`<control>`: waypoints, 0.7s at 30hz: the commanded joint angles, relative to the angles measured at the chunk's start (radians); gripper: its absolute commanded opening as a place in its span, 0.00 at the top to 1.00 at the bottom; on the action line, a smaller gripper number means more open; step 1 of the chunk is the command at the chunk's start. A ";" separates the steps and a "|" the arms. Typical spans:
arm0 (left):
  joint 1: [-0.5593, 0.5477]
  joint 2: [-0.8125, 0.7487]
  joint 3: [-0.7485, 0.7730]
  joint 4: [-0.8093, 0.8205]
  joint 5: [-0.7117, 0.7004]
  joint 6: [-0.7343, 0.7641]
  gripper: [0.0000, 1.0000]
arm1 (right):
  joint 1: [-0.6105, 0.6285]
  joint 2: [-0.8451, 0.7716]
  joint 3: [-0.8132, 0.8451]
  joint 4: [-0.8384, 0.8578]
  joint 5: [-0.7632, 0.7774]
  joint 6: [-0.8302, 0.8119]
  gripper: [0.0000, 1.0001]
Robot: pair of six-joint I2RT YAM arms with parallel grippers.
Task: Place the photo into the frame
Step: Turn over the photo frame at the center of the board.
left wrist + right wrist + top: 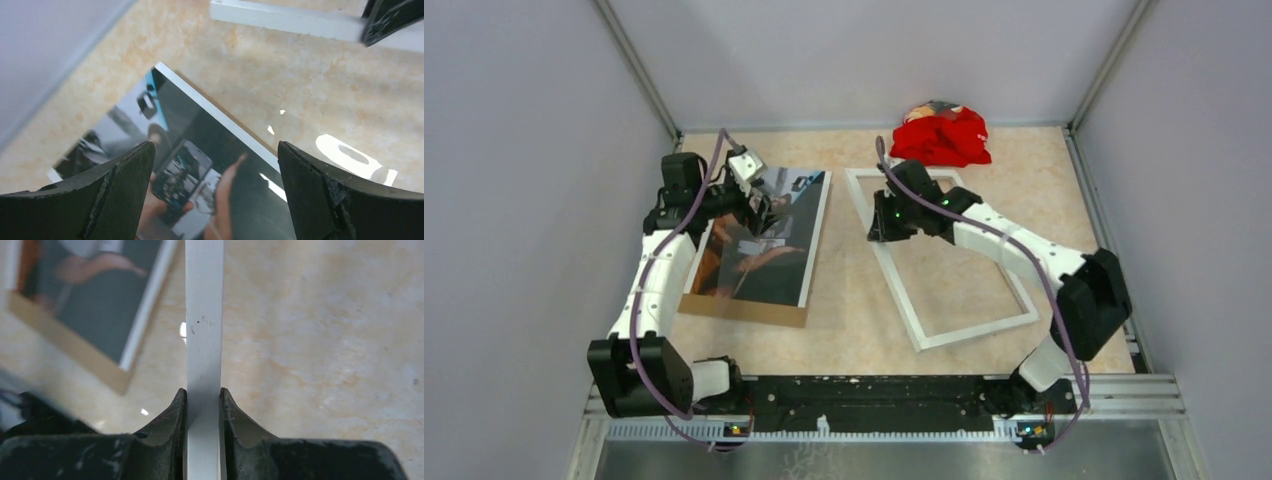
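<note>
Jaws of the right gripper (204, 397) clamp the left rail of the frame (974, 330). Left of the frame the photo (774, 235) lies picture-up, the left gripper (215, 152) spread wide and empty above it. Lifting the frame over to the photo seems the step in hand, calling next for the left gripper to grip the frame.

Photo (769, 240) left of frame (939, 255), apart
</note>
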 commanded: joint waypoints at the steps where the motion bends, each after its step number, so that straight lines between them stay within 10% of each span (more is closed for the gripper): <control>1: -0.068 -0.072 0.033 0.095 -0.021 0.267 0.01 | 0.009 -0.152 0.146 -0.064 -0.273 -0.024 1.00; 21: -0.435 -0.309 -0.198 0.316 -0.138 1.020 0.02 | -0.030 -0.137 0.326 -0.182 -0.641 -0.026 1.00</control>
